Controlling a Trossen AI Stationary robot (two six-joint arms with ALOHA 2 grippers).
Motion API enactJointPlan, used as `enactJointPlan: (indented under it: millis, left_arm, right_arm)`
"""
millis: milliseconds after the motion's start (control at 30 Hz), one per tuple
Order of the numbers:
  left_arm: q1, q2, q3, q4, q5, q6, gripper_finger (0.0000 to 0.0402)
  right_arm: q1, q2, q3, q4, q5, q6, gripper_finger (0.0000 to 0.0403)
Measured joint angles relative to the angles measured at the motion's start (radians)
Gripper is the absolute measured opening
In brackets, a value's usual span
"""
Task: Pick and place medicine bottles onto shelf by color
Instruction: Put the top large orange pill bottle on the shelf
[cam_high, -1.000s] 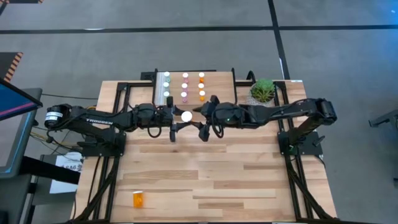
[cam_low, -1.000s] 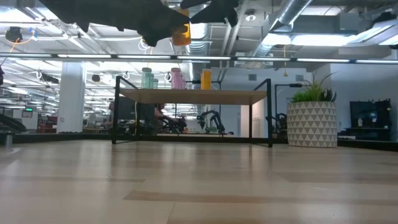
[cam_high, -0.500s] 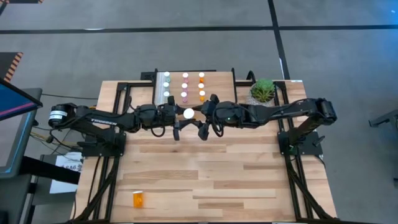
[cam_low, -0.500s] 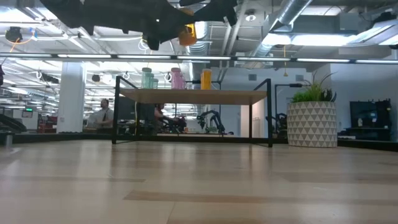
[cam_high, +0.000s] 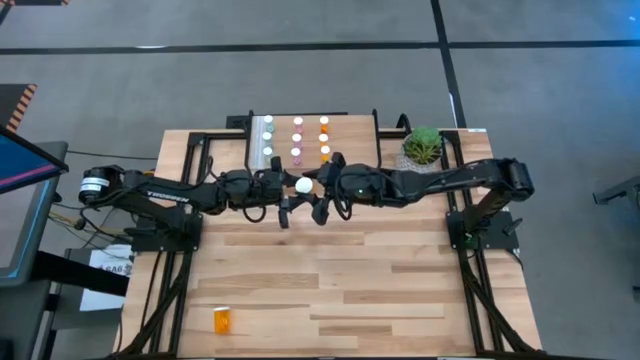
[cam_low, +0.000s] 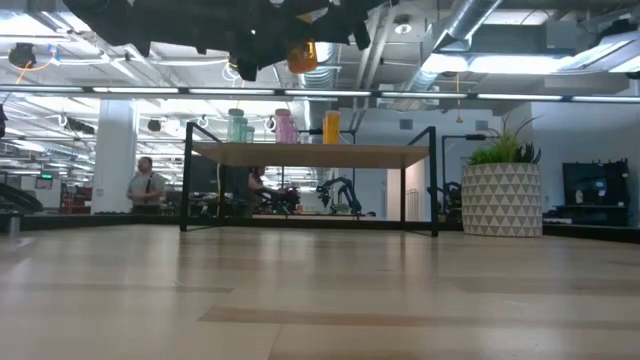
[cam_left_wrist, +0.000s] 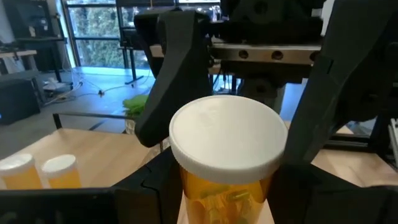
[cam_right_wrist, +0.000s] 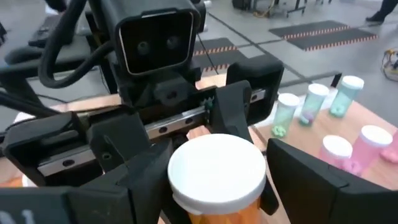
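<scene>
**Large orange bottle held in the air between both grippers**

We see a large orange bottle (cam_left_wrist: 225, 163), a translucent amber cylinder under a smooth white round cap, lifted clear of the table in front of the shelf (cam_high: 350, 122). Our left gripper (cam_high: 290, 188) has its dark, angular fingers closed on the bottle's body. Our right gripper (cam_high: 318, 186) meets it from the other side, fingers spread wide and flanking the bottle; we cannot tell whether they touch it.

On the shelf, a pale wood plank on thin black metal legs, small white-capped bottles stand in rows: green (cam_right_wrist: 313, 102), pink (cam_right_wrist: 368, 144) and orange (cam_left_wrist: 61, 172).

Another orange bottle (cam_high: 222, 320) lies on its side near the front edge of the wood-strip table (cam_high: 380, 290), well apart from the arms. A spiky green plant (cam_low: 503, 190) in a white patterned pot sits just beside the shelf
</scene>
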Motion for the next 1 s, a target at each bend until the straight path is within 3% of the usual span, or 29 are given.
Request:
enactJointPlan:
  millis: [600, 1000]
  left_arm:
    - [0.000, -0.003, 0.000, 0.003, -0.006, 0.010, 0.0163]
    - [0.000, -0.004, 0.002, 0.003, -0.012, -0.001, 0.0172]
  right_arm:
    - [0.007, 0.010, 0.000, 0.020, 0.000, -0.005, 0.0283]
    - [0.014, 0.011, -0.001, 0.006, 0.002, 0.022, 0.0199]
